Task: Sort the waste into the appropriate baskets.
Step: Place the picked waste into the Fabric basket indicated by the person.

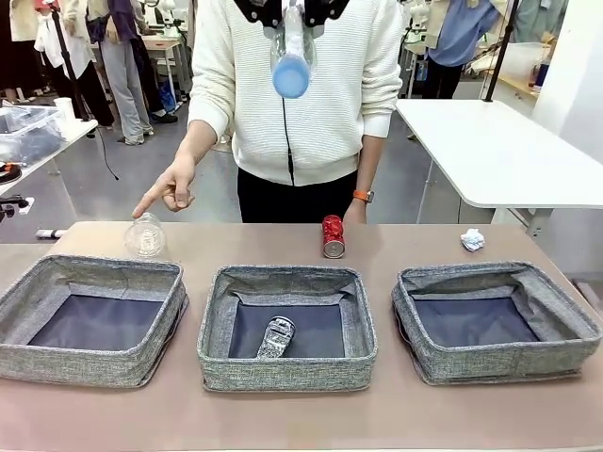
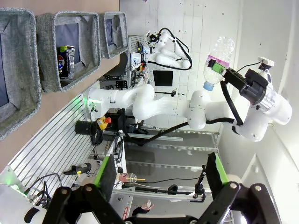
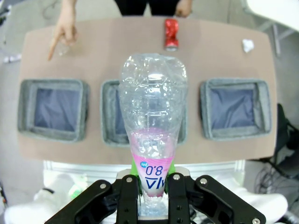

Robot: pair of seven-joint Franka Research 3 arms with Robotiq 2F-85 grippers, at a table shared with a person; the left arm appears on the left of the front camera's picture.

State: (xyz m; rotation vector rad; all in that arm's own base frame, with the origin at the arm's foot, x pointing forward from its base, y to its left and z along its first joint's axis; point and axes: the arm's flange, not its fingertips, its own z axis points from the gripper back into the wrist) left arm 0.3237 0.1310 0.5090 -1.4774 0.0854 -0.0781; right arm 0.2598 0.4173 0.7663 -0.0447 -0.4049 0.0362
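Observation:
My right gripper (image 3: pixel 154 181) is shut on the pink-labelled neck of a clear plastic bottle (image 3: pixel 153 102). It holds the bottle (image 1: pixel 291 56) high above the table's near side, blue cap towards the front camera. Three grey baskets stand in a row: left (image 1: pixel 57 363), middle (image 1: pixel 283 372), right (image 1: pixel 490 363). A crushed black-silver can (image 1: pixel 276 337) lies in the middle one. Beyond the baskets the table carries a red soda can (image 1: pixel 334 235), a white paper ball (image 1: pixel 472 239) and a clear crumpled container (image 1: pixel 146 235). My left gripper (image 2: pixel 161 175) is open and empty, off to the table's side.
A person stands at the far edge. One hand (image 1: pixel 170 188) points a finger down at the clear container; the other hand (image 1: pixel 356 212) rests behind the red can. A white table (image 1: pixel 499 151) stands at the back right.

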